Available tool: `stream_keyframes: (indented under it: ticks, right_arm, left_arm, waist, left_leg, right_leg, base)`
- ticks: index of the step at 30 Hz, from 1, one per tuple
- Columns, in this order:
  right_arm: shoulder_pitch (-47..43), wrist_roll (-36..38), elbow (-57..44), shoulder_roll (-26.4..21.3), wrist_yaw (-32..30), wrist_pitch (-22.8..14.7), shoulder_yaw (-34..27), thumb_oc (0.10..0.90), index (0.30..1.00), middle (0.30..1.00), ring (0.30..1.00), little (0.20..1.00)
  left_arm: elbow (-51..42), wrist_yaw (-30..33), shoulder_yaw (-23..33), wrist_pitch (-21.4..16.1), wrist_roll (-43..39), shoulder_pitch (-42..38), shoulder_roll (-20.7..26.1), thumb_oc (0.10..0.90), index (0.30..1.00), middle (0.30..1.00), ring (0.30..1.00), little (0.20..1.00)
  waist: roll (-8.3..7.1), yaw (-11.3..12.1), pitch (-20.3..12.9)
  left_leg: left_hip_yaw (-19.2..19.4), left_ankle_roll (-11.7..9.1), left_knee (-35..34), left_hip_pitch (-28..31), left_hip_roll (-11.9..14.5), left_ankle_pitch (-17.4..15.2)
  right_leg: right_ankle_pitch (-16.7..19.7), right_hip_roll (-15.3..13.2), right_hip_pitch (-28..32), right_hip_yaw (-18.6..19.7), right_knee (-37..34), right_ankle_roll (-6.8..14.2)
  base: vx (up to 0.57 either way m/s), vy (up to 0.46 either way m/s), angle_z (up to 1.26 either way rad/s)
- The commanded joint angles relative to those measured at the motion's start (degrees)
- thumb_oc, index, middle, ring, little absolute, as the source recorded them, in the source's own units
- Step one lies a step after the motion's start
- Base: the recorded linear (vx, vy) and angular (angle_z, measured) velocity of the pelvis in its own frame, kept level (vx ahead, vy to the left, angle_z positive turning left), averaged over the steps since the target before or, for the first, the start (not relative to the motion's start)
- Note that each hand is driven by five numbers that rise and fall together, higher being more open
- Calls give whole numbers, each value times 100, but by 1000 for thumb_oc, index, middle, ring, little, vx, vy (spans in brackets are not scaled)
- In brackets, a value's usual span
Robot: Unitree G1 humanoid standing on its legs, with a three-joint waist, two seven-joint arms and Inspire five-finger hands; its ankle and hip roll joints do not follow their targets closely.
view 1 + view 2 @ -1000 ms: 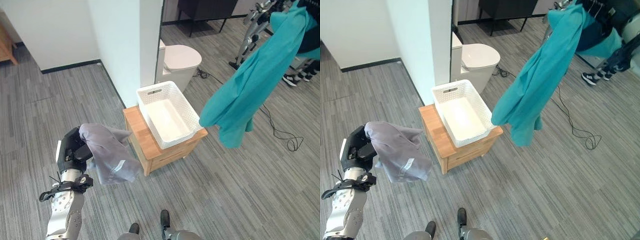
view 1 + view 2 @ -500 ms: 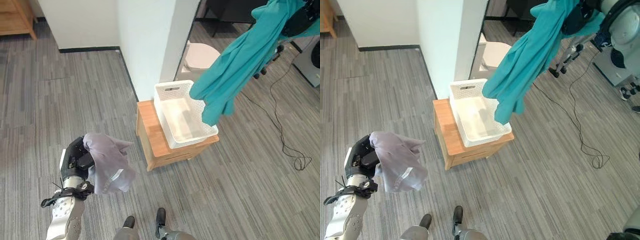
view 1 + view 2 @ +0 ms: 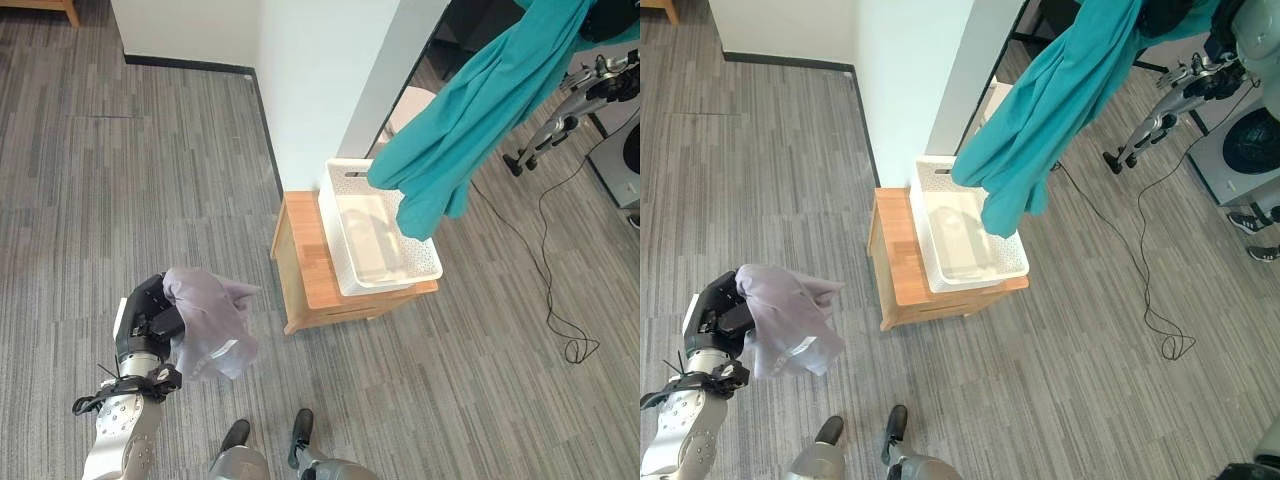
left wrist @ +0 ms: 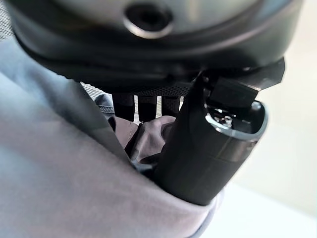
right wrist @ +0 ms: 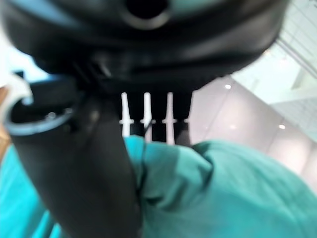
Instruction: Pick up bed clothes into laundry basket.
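Right hand [image 5: 99,148] has carried teal garment [image 3: 470,120] over basket [image 3: 380,240].

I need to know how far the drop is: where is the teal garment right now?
The teal garment hangs from the raised right hand, its lower end dangling over the white laundry basket on the wooden stand.

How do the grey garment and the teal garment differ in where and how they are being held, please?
The grey garment hangs bunched and low from the left hand, away from the white basket. The teal garment is larger, stretched out long, held high by the right hand, its lower end over the basket. Both are gripped and off the floor.
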Motion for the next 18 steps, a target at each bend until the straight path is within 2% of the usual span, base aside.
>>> stream_keyframes:
  ticks: [1, 10, 11, 15, 18]
  right_arm:
    - [-1300, -128, 808, -226, -374, 384, 15, 400, 300, 300, 300, 300]
    - [-514, -426, 527, -286, -278, 458, -409, 400, 300, 300, 300, 300]
    - [-330, -469, 415, -326, -243, 477, -520, 400, 300, 300, 300, 300]
    - [49, -558, 94, -389, -227, 519, -845, 400, 300, 300, 300, 300]
    - [324, -689, -365, -438, -202, 560, -1114, 400, 300, 300, 300, 300]
  left_arm:
    - [-895, -58, 152, -623, 126, -487, 603, 400, 300, 300, 300, 300]
    - [-882, 35, 134, -672, 145, -587, 634, 400, 300, 300, 300, 300]
    - [-880, 50, 126, -667, 145, -611, 620, 400, 300, 300, 300, 300]
    - [-890, 42, 113, -665, 138, -610, 622, 400, 300, 300, 300, 300]
    - [-884, 69, 157, -678, 126, -608, 610, 400, 300, 300, 300, 300]
  waist:
    - [91, 32, -96]
    - [285, 70, 106]
    - [369, 68, 186]
    - [456, 58, 284]
    - [591, 41, 426]
  left_leg:
    - [52, -124, -288, -329, 11, 343]
    - [69, -135, -331, -491, -26, 422]
    - [83, -150, -343, -552, -47, 450]
    - [116, -173, -375, -640, -32, 495]
    - [167, -221, -401, -803, -36, 557]
  right_leg:
    - [-1089, -369, 454, -204, 278, 574]
    - [-1042, -418, 264, -226, 274, 560]
    - [-1026, -424, 214, -248, 261, 556]
    - [-994, -431, 116, -258, 239, 555]
    - [-940, -435, -27, -300, 176, 554]
  base:
    - [-5, 18, 4]
    - [-8, 10, 2]
    - [0, 0, 0]
    - [-16, 10, 6]
    - [-18, 6, 2]
